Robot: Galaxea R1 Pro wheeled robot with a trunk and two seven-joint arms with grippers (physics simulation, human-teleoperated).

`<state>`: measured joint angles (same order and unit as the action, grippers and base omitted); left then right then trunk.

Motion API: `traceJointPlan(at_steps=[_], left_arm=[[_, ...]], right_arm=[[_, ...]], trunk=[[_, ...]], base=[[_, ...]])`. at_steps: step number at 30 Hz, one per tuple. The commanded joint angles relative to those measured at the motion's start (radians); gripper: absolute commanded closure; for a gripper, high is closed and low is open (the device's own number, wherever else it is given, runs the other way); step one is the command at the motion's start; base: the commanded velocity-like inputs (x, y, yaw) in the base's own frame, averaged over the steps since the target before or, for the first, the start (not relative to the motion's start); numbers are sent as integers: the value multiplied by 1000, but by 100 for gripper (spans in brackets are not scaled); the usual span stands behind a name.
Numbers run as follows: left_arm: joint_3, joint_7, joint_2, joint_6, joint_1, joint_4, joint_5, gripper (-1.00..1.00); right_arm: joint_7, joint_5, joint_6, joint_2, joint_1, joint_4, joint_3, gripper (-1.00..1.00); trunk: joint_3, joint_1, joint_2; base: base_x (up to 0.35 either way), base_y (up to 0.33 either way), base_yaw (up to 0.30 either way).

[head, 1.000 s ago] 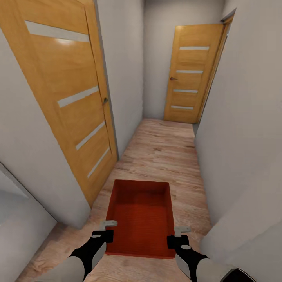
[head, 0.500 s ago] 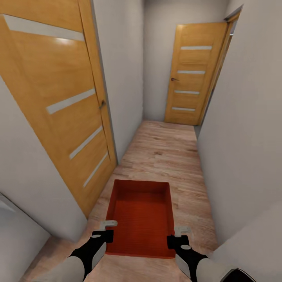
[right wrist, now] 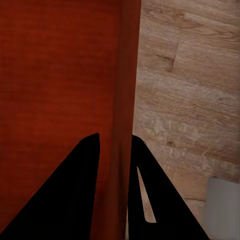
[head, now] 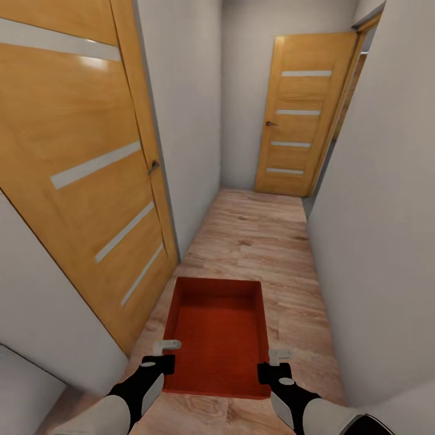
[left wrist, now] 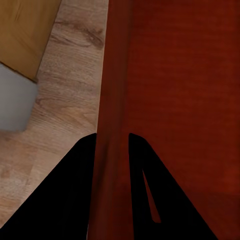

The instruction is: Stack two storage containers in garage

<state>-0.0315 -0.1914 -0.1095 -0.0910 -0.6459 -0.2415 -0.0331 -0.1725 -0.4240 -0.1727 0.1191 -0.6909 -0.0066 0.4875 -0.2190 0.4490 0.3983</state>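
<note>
l tool (left wrist: 112,142) + r tool (right wrist: 115,142) clamp container (head: 219,332) side walls, over hallway floor (head: 260,235)

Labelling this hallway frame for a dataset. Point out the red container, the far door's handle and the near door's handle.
red container (head: 219,332), head view, on its ribbed inner bottom.
far door's handle (head: 269,124), head view, on the dark lever.
near door's handle (head: 154,165), head view, on the lever.

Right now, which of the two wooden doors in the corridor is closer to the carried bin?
The door on the robot's left, alongside the red bin held by the left gripper and right gripper. The other door stands at the corridor's far end.
</note>
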Motion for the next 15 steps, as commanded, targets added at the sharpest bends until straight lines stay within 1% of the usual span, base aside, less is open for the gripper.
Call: traceJointPlan(at_steps=[1,9,12,15], left_arm=[[-1,-10,5,-7,0,2,-1,100],[-1,-10,5,-7,0,2,-1,100],[-1,-10,6,-7,0,2,-1,100],[-1,-10,6,-7,0,2,-1,100]], right_arm=[[-67,-7,-22,-22,-1,-1,10,100],[-67,-7,-22,-21,-2,-1,9,100],[-67,-7,-22,-20,-2,-1,9,100],[-67,-7,-22,-19,-1,-1,9,100]], trunk=[[-2,1,2],[-2,1,2],[-2,1,2],[-2,1,2]], base=[[322,0,0],[322,0,-7],[322,0,-142],[322,0,-238]])
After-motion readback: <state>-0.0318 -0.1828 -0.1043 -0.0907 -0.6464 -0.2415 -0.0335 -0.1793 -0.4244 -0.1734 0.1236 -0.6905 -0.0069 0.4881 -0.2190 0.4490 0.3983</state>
